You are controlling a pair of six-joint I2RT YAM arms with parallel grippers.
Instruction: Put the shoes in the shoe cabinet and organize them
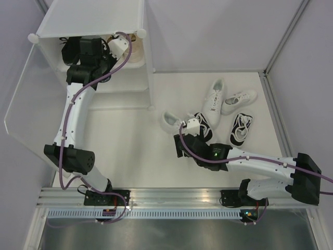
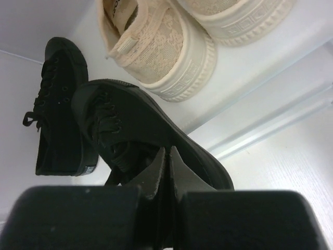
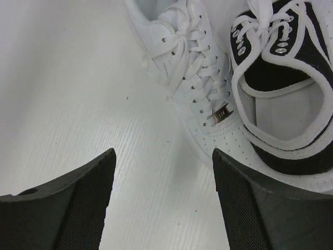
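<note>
My left hand (image 2: 167, 153) is clenched shut over the heel of a black sneaker (image 2: 125, 125); can't tell if it's pinching the collar. The second black sneaker (image 2: 57, 104) sits just beyond on the left and the beige pair (image 2: 161, 52) further ahead, so pairs line up inside the shoe cabinet (image 1: 91, 21). My right hand (image 3: 164, 156) hangs spread wide over the tabletop (image 3: 62, 94), with a white sneaker (image 3: 192, 88) just ahead-right, probably my next pick.
</note>
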